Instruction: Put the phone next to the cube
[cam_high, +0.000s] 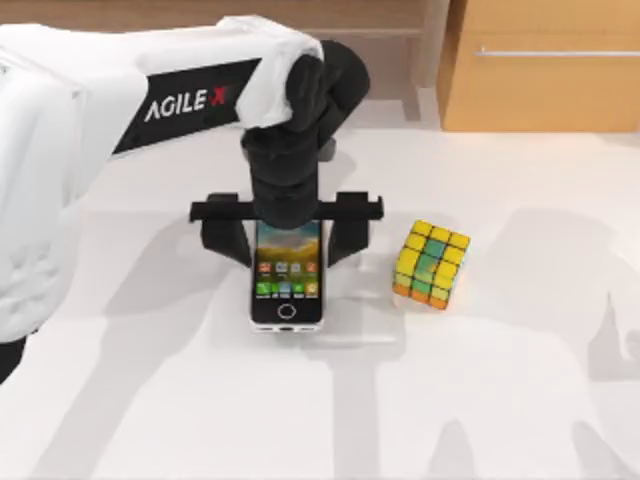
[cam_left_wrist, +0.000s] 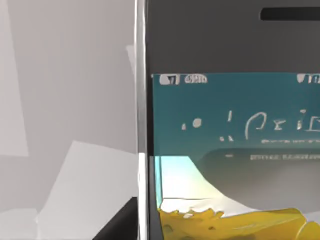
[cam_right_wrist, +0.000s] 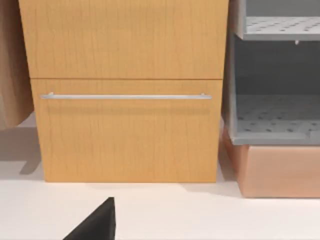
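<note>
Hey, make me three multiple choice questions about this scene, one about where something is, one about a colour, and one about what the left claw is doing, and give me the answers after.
1. Where does the cube sit relative to the phone in the top view?
A. To its right, with a gap between them
B. To its left, touching it
C. Stacked on top of it

2. Which colour covers most of the cube's visible stickers?
A. Purple
B. Yellow
C. Black

3. What is the left claw doing?
A. Hanging far off beside the wooden cabinet
B. Gripping the cube
C. Positioned over the phone's upper end, a finger on each side

Answers:
1. A, bare table shows between the phone and the cube.
2. B, yellow dominates, with a green stripe and an orange edge.
3. C, black fingers flank the phone in the top view, and the left wrist view shows the screen close up.
</note>
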